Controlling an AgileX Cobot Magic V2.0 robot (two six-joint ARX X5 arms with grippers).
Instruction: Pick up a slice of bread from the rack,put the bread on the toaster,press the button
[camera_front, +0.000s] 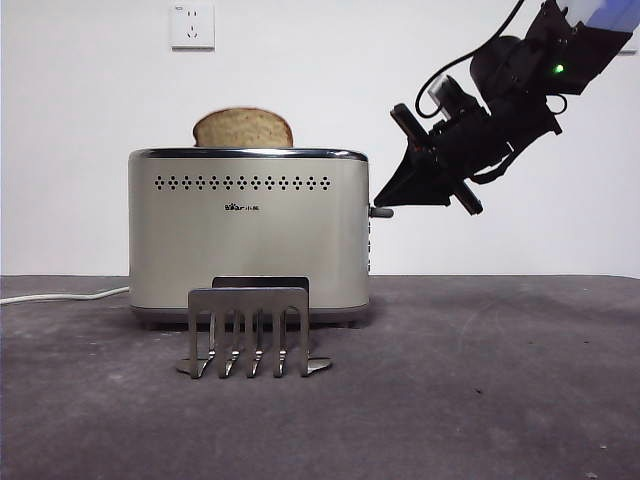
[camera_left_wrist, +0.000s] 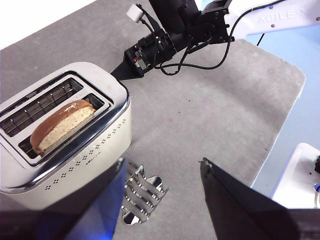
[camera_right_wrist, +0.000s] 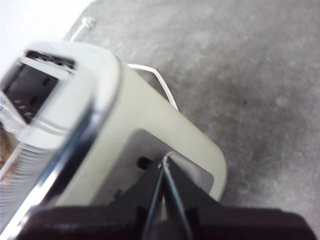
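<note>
The slice of bread (camera_front: 243, 129) stands in one slot of the toaster (camera_front: 248, 235), its rounded crust rising above the chrome rim, while the toast rack (camera_front: 250, 330) sits bare on the grey worktop (camera_front: 480, 390) just in front of the toaster. The right hand (camera_front: 388, 196), its two black jaws pressed together on nothing, points its tip at the button (camera_front: 381, 212) on the toaster's narrow end. The left hand (camera_left_wrist: 162, 172) hangs above the rack with its jaws spread wide and holding nothing.
</note>
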